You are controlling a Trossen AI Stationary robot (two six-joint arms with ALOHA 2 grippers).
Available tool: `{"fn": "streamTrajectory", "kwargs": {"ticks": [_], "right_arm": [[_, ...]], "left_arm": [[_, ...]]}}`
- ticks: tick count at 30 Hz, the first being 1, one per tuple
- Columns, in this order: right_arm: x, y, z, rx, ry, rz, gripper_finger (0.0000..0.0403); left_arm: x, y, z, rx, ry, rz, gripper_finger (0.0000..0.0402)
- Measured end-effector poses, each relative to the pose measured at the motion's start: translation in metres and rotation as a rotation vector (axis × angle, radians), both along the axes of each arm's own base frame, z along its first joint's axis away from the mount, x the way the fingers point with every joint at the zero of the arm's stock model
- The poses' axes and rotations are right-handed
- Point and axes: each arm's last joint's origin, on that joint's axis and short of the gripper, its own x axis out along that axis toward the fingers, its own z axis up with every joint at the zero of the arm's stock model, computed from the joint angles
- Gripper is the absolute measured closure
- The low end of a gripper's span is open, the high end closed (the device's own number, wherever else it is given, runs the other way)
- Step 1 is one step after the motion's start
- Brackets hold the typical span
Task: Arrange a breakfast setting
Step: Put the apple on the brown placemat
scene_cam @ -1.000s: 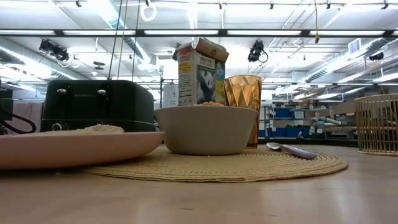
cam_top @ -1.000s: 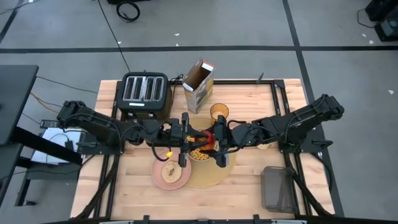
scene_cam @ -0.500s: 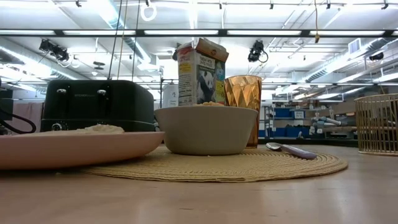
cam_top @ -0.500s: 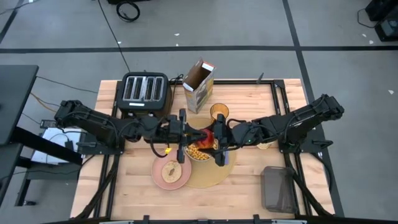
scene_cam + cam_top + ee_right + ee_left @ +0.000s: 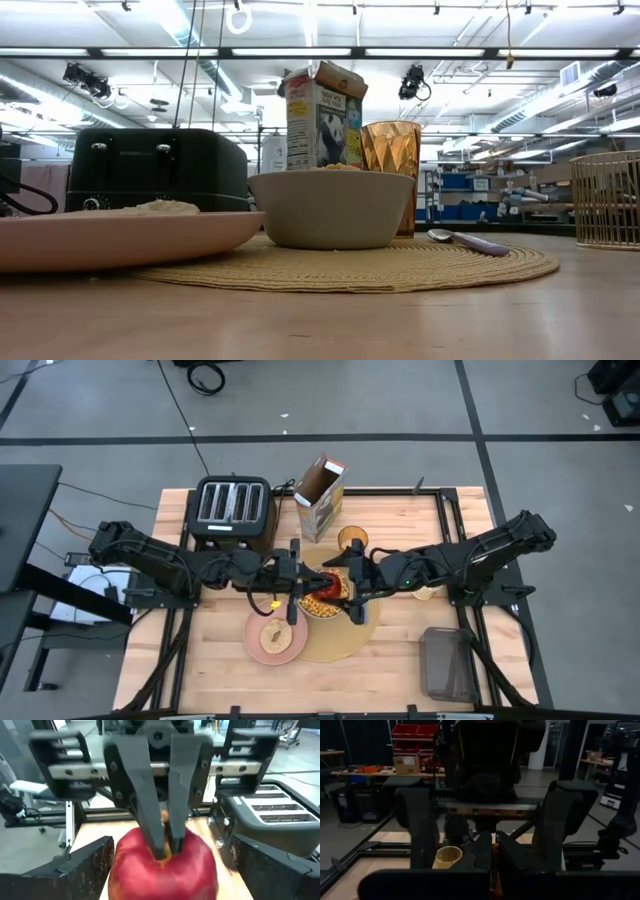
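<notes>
Left gripper (image 5: 160,827): fingers pinched shut on the stem of the apple (image 5: 162,867), judged to be a handover above the bowl (image 5: 320,605).
Right gripper (image 5: 350,585): jaws spread wide, one finger (image 5: 82,870) to each side of the apple, apparently clear of its skin.
High and low views: mat (image 5: 335,640), plate (image 5: 275,640) with bread (image 5: 273,632), cup (image 5: 352,540).
Right wrist view only: the stem pinch.
Low view only: spoon (image 5: 465,240) on the mat; neither gripper shows.
</notes>
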Motion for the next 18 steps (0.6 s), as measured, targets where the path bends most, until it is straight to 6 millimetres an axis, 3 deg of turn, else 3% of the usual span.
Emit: {"fn": "streamTrajectory", "kwargs": {"ticks": [9,18], "right_arm": [[-0.022,0.000,0.012,-0.006,0.020,0.016,0.0007],[-0.047,-0.004,0.036,0.031,-0.066,-0.027,0.0007]], "left_arm": [[-0.013,0.007,0.008,0.008,0.042,0.060,0.0383],[-0.022,0.019,-0.001,0.027,0.191,0.171,0.0383]]}}
